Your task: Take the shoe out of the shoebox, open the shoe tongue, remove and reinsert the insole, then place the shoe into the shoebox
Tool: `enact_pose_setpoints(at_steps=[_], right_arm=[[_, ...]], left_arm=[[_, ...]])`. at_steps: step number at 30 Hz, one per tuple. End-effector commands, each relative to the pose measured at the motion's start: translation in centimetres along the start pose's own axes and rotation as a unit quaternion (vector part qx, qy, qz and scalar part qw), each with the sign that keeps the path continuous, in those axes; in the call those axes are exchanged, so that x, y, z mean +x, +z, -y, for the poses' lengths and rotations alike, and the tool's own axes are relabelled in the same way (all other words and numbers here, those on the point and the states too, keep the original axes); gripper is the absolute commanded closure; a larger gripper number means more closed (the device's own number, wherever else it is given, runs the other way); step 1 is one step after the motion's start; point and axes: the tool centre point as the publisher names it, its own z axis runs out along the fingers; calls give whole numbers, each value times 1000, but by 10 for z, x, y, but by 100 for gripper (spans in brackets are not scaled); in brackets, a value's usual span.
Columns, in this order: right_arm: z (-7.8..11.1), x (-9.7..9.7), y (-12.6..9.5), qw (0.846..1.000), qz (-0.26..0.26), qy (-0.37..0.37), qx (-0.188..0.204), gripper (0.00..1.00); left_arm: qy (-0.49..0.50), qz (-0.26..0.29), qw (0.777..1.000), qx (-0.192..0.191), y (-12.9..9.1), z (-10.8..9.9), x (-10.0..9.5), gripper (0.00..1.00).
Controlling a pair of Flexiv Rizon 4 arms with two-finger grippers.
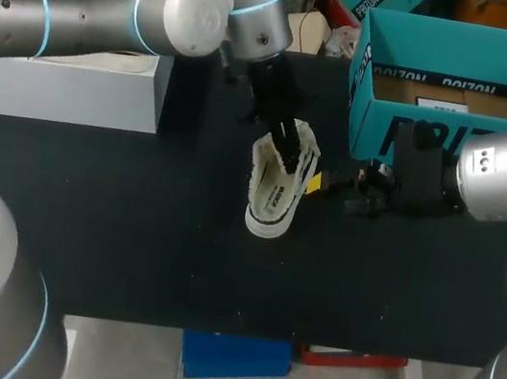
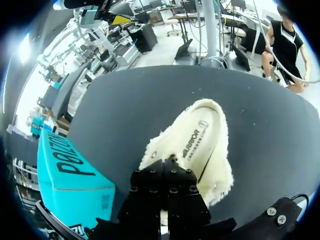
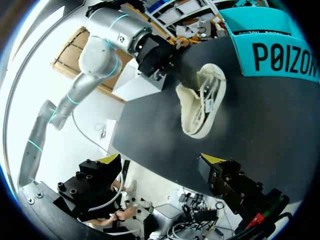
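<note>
A cream shoe [image 1: 275,193] with fuzzy lining lies on the black table [image 1: 130,227], in the middle. My left gripper [image 1: 290,147] is shut, its fingers [image 2: 167,175] pressed together and sunk into the shoe's opening at the toe end of the printed insole [image 2: 202,142]. The tips are hidden there, so I cannot tell whether they pinch anything. The right gripper [image 1: 339,190] stands open just right of the shoe, and nothing lies between its yellow tips [image 3: 212,159]. The shoe [image 3: 202,102] lies ahead of it. Behind it, at the back right, the teal shoebox [image 1: 451,116] stands open.
A pale grey box [image 1: 57,84] stands at the back left of the table, under my left arm. In the left wrist view the teal shoebox [image 2: 65,170] is close beside the left gripper. Bare black tabletop stretches in front of the shoe.
</note>
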Motion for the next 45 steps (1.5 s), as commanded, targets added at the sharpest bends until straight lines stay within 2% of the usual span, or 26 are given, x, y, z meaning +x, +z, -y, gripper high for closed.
enact_pose_setpoints(at_steps=[1,5,9,13,23,28,33,40,45], right_arm=[[0,1,1,1000,2,1,0,0],[0,1,1,1000,2,1,0,0],[0,1,1,1000,2,1,0,0],[0,1,1,1000,2,1,0,0],[0,1,1,1000,2,1,0,0],[0,1,1,1000,2,1,0,0],[0,1,1,1000,2,1,0,0],[0,1,1,1000,2,1,0,0],[0,1,1,1000,2,1,0,0]], left_arm=[[21,47,997,-50,-29,0,3,100],[34,79,991,-106,-57,-9,8,100],[36,80,986,-139,-64,-17,20,100],[37,74,986,-145,-51,-18,28,100],[36,48,992,-107,-1,-9,30,100],[33,45,994,-94,5,-2,35,100],[34,50,994,-89,-8,11,41,100],[48,80,991,-92,-58,32,39,100],[33,88,990,-106,-83,35,41,100]])
